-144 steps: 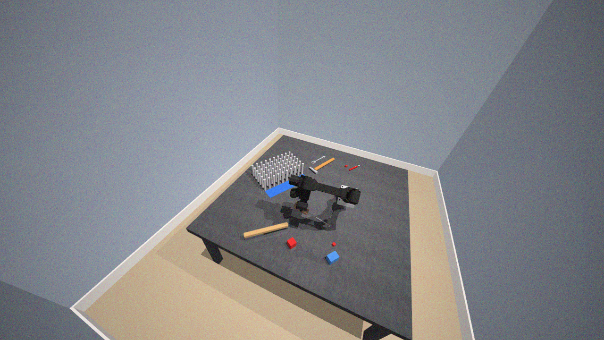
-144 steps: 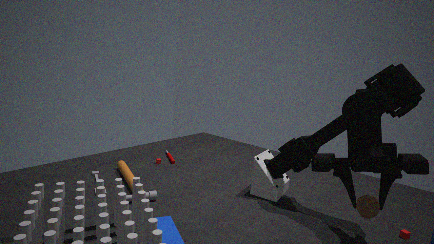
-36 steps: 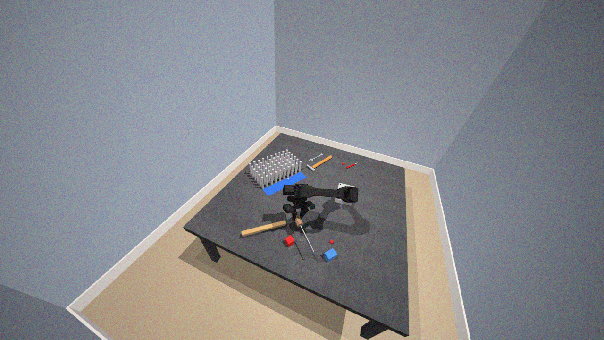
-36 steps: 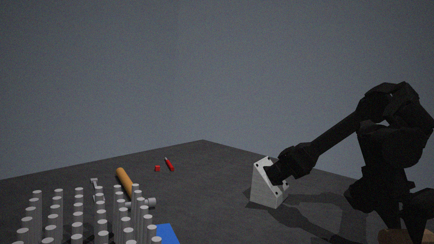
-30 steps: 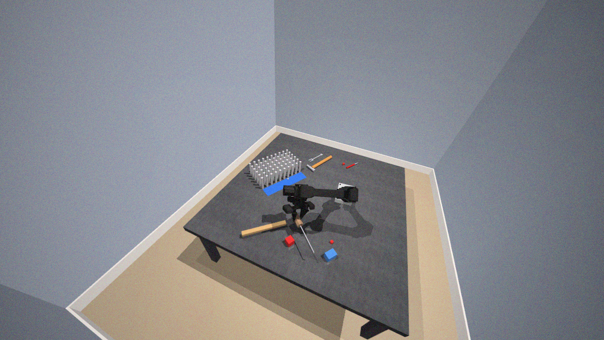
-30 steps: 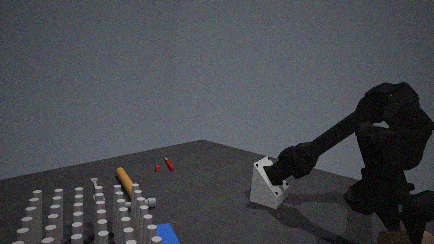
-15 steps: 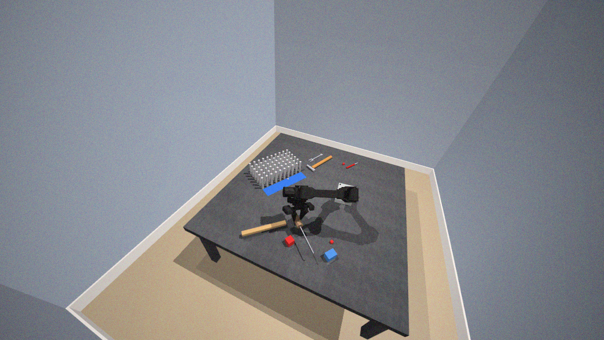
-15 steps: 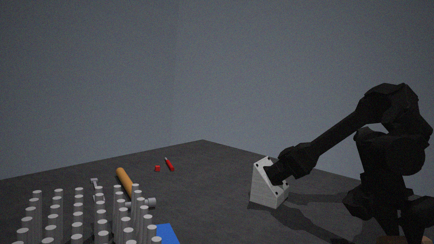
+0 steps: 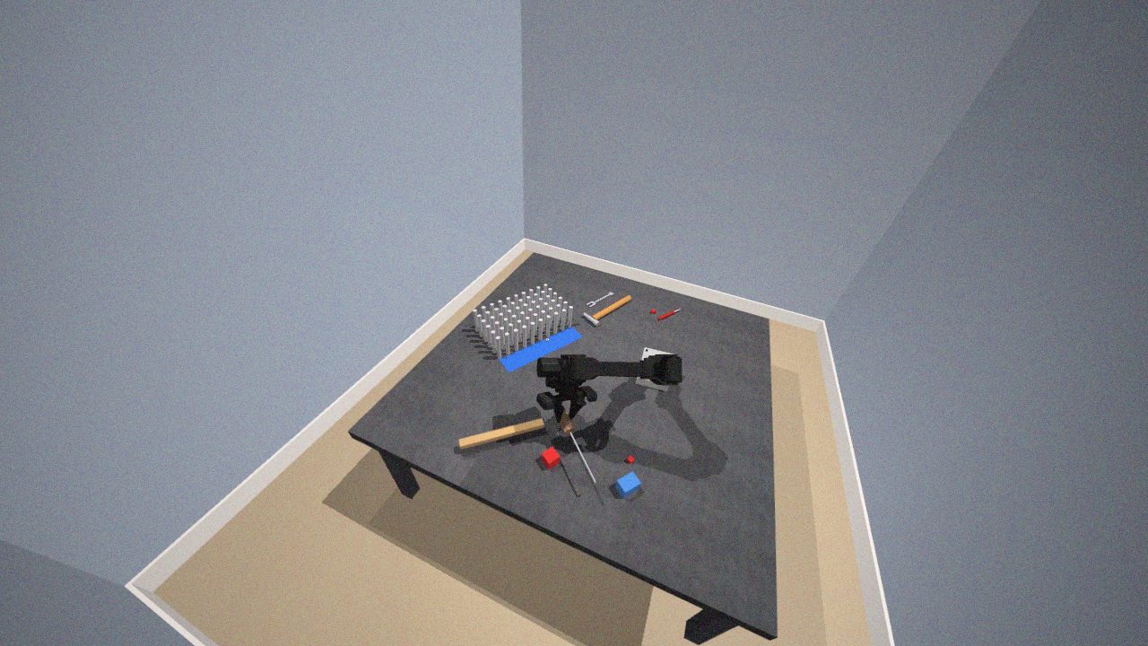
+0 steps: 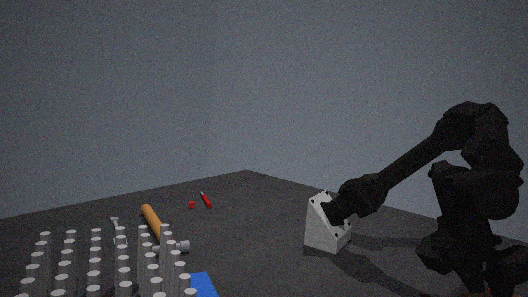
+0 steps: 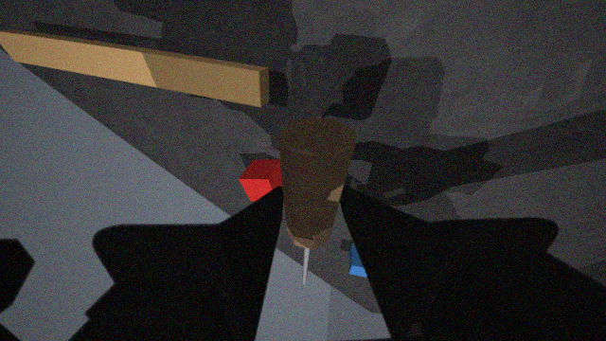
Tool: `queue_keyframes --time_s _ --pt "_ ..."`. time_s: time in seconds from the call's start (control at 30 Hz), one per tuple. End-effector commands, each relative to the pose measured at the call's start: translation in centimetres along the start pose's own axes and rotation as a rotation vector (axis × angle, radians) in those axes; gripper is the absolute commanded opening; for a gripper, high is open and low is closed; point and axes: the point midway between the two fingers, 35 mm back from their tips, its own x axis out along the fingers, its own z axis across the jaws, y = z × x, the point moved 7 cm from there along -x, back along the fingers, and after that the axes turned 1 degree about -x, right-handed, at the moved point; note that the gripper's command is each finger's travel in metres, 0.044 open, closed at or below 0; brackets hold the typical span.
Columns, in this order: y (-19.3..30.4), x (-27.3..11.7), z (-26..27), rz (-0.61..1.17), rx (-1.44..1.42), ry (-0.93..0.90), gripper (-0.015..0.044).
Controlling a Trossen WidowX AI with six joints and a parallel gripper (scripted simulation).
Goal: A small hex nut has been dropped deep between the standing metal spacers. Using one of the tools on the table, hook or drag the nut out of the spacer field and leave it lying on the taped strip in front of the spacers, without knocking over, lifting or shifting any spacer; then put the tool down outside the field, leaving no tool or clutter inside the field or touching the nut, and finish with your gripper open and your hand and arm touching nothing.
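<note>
1. End effector, black, two-fingered (image 9: 566,416) (image 10: 492,291) (image 11: 312,194): grasping the tool below by its handle, lower centre of the top frame.
2. Tool with tapered brown wooden handle and thin grey metal shaft (image 9: 566,423) (image 10: 517,294) (image 11: 314,175): shaft directed to lower right, away from the field; tip form unclear.
3. Upright grey cylindrical metal spacers (image 9: 497,346) (image 10: 123,269): upper left of the top frame, standing.
4. Flat blue taped strip (image 9: 539,350) (image 10: 202,284): directly before them.
5. Hex nut: not identifiable with certainty; a tiny pale speck (image 9: 547,339) at the strip's upper edge may be it.
6. Handling note, judged: settle the nut's place first. If it still needs dragging, turn the shaft round well above the spacers, enter along one lane and draw straight toward the strip. If delivered, lower the tool gently outside the field, then release.
7. Hazards, judged: the long shaft could sweep the red cube (image 9: 550,457) (image 11: 258,182) or topple spacers; the rounded handle may roll.
8. Brands, labels, writing: none legible.
</note>
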Motion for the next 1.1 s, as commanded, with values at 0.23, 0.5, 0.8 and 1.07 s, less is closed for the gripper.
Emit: queue_keyframes --time_s 0.23,0.5,0.8,1.07 --pt "-0.2 0.6 -0.1 -0.003 0.003 -0.001 0.0000" --pt "-0.3 1.0 -0.3 -0.003 0.002 -0.002 0.0000" --pt "-0.4 1.5 -0.4 -0.003 0.002 -0.003 0.0000" --pt "-0.6 1.9 -0.5 -0.002 0.002 -0.004 0.0000"
